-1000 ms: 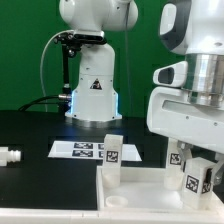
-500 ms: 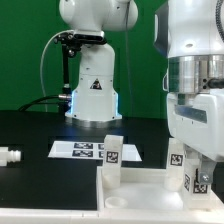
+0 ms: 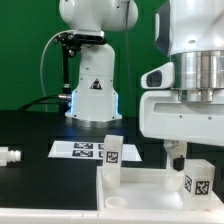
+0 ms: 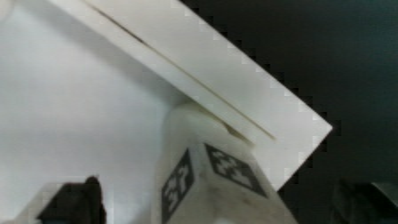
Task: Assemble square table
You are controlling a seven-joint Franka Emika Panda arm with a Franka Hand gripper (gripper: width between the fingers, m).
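Arm upright at the exterior view's right, tool [image 3: 197, 170] pointing down, fingers spread.

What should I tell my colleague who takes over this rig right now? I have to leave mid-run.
Gripper: open, poised over the leg on the exterior view's right, nothing held.
Tabletop: lies at the front, sockets up.
Legs: one stands upright at the corner on the exterior view's left, another at the corner on that view's right, under the gripper; how firmly they are seated cannot be told.
Marker board lies behind; one more leg lies at the far left.
Left: any remaining legs, one in view here.
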